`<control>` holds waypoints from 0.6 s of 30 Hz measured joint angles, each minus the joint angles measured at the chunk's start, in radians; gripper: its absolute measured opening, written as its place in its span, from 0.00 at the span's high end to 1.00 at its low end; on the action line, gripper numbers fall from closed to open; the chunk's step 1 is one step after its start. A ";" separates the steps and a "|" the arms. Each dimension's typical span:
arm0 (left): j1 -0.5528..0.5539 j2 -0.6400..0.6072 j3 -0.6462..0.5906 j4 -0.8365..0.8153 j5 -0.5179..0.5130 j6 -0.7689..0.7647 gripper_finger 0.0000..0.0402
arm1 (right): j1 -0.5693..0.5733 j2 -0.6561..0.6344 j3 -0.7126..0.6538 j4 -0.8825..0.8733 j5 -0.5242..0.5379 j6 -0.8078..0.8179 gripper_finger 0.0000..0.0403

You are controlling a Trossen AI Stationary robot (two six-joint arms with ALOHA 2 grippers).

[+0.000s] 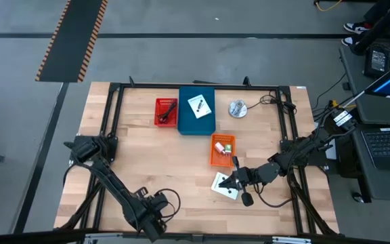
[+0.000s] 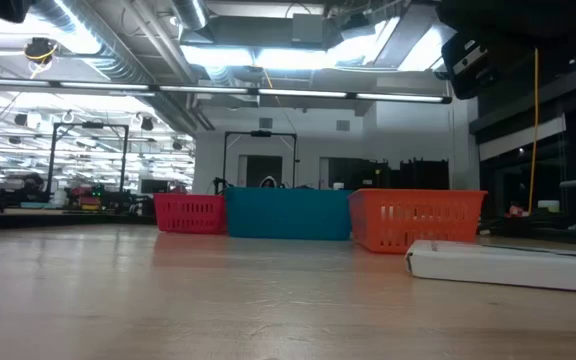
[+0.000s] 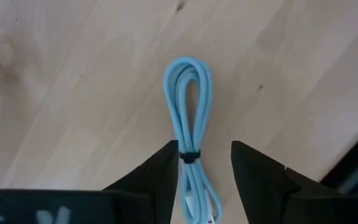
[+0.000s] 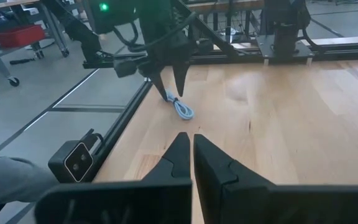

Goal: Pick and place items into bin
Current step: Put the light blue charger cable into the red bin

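Note:
A light-blue cable (image 3: pixel 188 93), bundled with a black tie (image 3: pixel 189 156), lies flat on the wooden table near its front left. My left gripper (image 3: pixel 204 149) points straight down over it, open, one finger on each side of the bundle at the tie; it also shows in the right wrist view (image 4: pixel 171 87) and the high view (image 1: pixel 156 207). My right gripper (image 4: pixel 191 140) is shut and holds nothing; it hovers by a white card (image 1: pixel 223 188) at the front right. A second white card (image 1: pixel 199 106) lies in the blue bin (image 1: pixel 181 122). My left gripper comes at the cable from above, its fingers across the bundle at the black tie (image 3: pixel 189 156). One finger (image 3: pixel 166 163) stands right against the cable's side; I cannot tell whether it touches. The other finger stands clear. The cable lies flat on the table.
Red bin (image 1: pixel 166 110), blue bin and orange bin (image 1: pixel 217 159) stand mid-table, the orange one with small pieces inside. A round silver disc (image 1: pixel 237 108) lies at the far right. A black frame (image 1: pixel 110 129) borders the table; bare wood lies between the arms.

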 joint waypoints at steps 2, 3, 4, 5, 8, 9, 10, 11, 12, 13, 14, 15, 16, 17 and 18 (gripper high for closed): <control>0.001 0.009 0.000 -0.002 -0.006 0.000 0.64 | 0.000 0.000 0.000 0.000 0.000 0.001 0.99; 0.002 0.013 0.000 -0.007 -0.014 0.000 0.64 | 0.000 0.000 0.000 0.000 0.000 0.001 0.99; 0.003 0.018 0.000 -0.014 -0.021 0.000 0.64 | 0.000 0.000 0.000 0.000 0.000 0.001 0.99; 0.003 0.021 0.000 -0.016 -0.027 0.000 0.64 | 0.000 0.000 0.000 0.000 0.000 0.002 0.99; 0.005 0.032 0.000 -0.015 -0.019 0.000 0.64 | 0.000 0.000 0.000 0.000 0.000 0.003 0.99; 0.005 0.036 0.000 -0.015 -0.011 0.000 0.64 | 0.000 0.000 0.000 0.000 0.000 0.003 0.99; 0.005 0.039 0.000 -0.015 -0.003 0.000 0.64 | 0.000 0.000 0.000 0.000 0.000 0.003 0.99; 0.005 0.043 0.000 -0.015 0.009 0.000 0.64 | 0.000 0.000 0.000 0.000 0.000 0.003 0.99; 0.005 0.048 0.000 -0.015 0.020 0.000 0.64 | 0.000 0.000 0.000 0.000 0.000 0.003 0.99; 0.005 0.054 0.000 -0.015 0.030 0.006 0.64 | 0.000 0.000 0.000 0.000 0.000 0.003 0.99; 0.005 0.060 0.000 -0.014 0.041 0.014 0.64 | 0.000 0.000 0.000 0.000 0.000 0.003 0.99; 0.005 0.066 0.000 -0.015 0.050 0.024 0.64 | 0.000 0.000 0.000 0.000 0.000 0.002 0.99; 0.004 0.069 0.000 -0.015 0.056 0.039 0.65 | 0.000 0.000 0.000 0.000 0.000 0.002 0.99; 0.005 0.073 0.001 -0.015 0.069 0.056 0.65 | 0.000 0.000 0.000 0.000 0.000 0.002 0.99; 0.005 0.074 0.002 -0.014 0.075 0.075 0.67 | 0.000 0.000 0.000 0.000 0.000 0.002 0.99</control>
